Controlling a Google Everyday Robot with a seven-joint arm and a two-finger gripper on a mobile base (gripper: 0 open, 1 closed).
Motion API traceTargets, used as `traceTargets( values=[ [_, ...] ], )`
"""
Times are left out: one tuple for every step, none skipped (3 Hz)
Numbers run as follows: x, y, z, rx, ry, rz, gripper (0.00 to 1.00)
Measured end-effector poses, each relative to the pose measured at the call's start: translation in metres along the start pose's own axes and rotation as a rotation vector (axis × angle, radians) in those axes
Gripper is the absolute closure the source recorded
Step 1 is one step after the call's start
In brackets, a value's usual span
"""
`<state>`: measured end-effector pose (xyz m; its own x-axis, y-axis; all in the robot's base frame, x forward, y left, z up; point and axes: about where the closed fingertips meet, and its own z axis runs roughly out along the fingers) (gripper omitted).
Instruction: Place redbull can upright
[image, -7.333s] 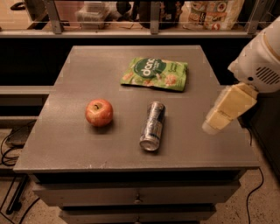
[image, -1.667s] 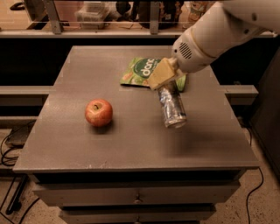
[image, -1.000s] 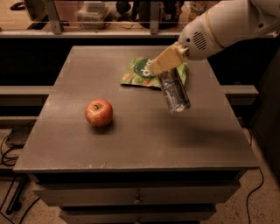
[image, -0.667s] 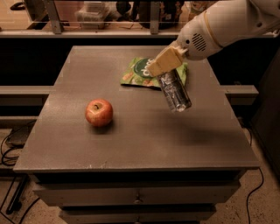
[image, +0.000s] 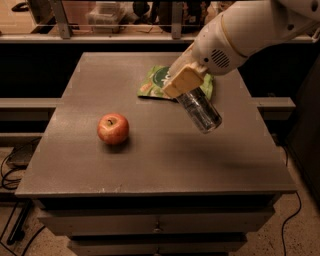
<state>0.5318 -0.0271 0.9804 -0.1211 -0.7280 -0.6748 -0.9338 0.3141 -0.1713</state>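
The gripper (image: 183, 83), jaws pinching the tilted redbull can (image: 201, 111) above the desk's (image: 150, 170) far right, next needed to turn it vertical and lower it.

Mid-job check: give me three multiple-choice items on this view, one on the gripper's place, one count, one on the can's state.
1. Where is the gripper? A front left corner; B over the table's back right, by the green bag; C under the table.
2. Fruit on the table? A one apple; B two; C three.
3. The redbull can is: A lying flat; B standing upright; C held tilted.
B: it overlaps the bag. A: a lone apple, left. C: gripper shut on it, off the surface.
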Motion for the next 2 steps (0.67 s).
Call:
traceTargets(
  values=[
    [-0.005,0.018,0.003,-0.014,-0.031,-0.172,1.00],
    [-0.013,0.030,0.007,-0.088,-0.132,-0.358,1.00]
  ],
)
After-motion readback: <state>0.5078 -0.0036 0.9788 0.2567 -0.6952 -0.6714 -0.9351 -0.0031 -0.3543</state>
